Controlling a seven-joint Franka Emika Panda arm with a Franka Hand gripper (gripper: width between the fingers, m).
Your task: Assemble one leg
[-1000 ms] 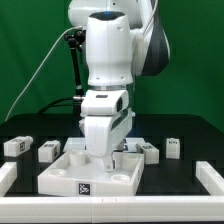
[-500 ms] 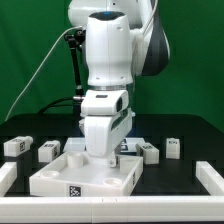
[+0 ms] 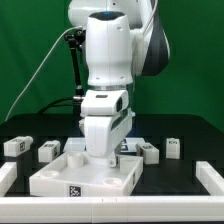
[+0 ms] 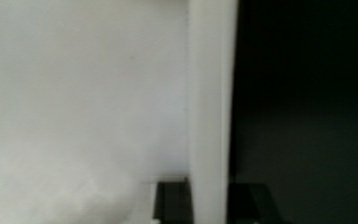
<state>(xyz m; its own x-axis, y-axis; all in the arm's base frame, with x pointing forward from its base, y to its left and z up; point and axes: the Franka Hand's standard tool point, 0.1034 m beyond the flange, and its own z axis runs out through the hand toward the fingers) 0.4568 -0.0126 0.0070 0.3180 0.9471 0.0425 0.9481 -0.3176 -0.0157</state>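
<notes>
The large white square tray-like piece (image 3: 55,178) lies on the black table in front of the arm, a tag on its front wall. My gripper (image 3: 112,157) is down at its far right part. In the wrist view the gripper (image 4: 211,200) has one dark finger on each side of the piece's thin white edge wall (image 4: 211,90), shut on it. Several legs, small white tagged blocks, stand behind the piece: at the exterior view's left (image 3: 16,146), (image 3: 47,151), (image 3: 75,146) and at its right (image 3: 149,152), (image 3: 173,147). None is held.
White bars lie at the front left (image 3: 8,175) and front right (image 3: 210,178) of the table. A green backdrop stands behind. The arm's white body hides the middle of the table behind the square piece.
The large square piece has shifted a little toward the exterior view's left and front between one second ago and half a second ago. Since then only my gripper has moved, closing on its edge wall.
</notes>
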